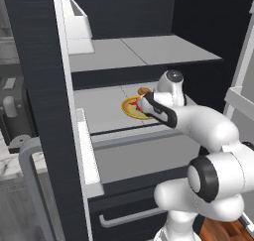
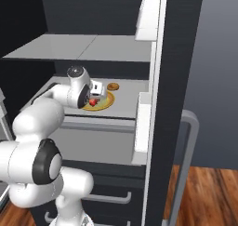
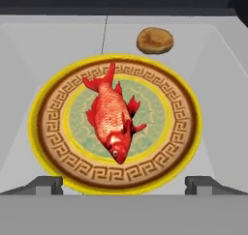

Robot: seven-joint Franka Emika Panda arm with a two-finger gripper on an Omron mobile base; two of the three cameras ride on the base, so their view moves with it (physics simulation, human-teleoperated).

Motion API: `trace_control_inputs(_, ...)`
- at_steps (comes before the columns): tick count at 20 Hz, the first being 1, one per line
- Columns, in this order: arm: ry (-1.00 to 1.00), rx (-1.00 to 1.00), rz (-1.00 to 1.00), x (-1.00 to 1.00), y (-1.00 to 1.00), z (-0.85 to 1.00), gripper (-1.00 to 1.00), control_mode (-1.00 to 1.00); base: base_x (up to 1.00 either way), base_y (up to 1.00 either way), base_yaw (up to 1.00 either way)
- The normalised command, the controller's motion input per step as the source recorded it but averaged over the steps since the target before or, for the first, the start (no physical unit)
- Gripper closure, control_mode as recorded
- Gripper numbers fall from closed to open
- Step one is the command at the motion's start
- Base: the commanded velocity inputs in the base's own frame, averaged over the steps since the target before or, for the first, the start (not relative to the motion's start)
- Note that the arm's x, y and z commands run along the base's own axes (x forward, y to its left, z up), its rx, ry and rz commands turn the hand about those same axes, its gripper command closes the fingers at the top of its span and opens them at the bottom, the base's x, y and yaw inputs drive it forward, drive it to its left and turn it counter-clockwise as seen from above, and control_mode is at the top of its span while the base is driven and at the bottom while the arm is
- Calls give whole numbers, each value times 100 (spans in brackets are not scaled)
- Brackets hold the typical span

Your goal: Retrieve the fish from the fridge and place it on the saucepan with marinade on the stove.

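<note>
The fish (image 3: 114, 120) lies on a yellow-rimmed plate (image 3: 43, 127) on the middle shelf (image 1: 99, 113) of the open fridge (image 1: 37, 76). The tool (image 3: 123, 185) hangs just above it, reached in over the near edge of the shelf, its two tips spread fully apart and holding nothing. In the hand view the fish sits between the tips and a little beyond them. Its long axis runs away from the tool, slightly slanted, with the head near and the tail far. So the tips stand on either side of the narrow body. The fish is bright red-orange and small on the plate. A small brown round item (image 3: 155, 40) lies on the shelf beyond the plate, apart from it.
</note>
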Motion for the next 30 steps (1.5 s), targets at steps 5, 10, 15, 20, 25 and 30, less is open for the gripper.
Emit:
trace_control_inputs(5,1,0,0,33,7,0,-100,-100,0,0,0)
trace_control_inputs(10,0,0,0,21,5,-10,-100,-100,0,0,0)
trace_control_inputs(15,0,0,0,19,9,-17,-100,-100,0,0,0)
trace_control_inputs(20,0,0,0,19,12,-14,-100,-100,0,0,0)
trace_control_inputs(25,0,0,0,18,6,-10,-100,-100,0,0,0)
trace_control_inputs(30,0,0,0,13,0,-5,-100,-100,0,0,0)
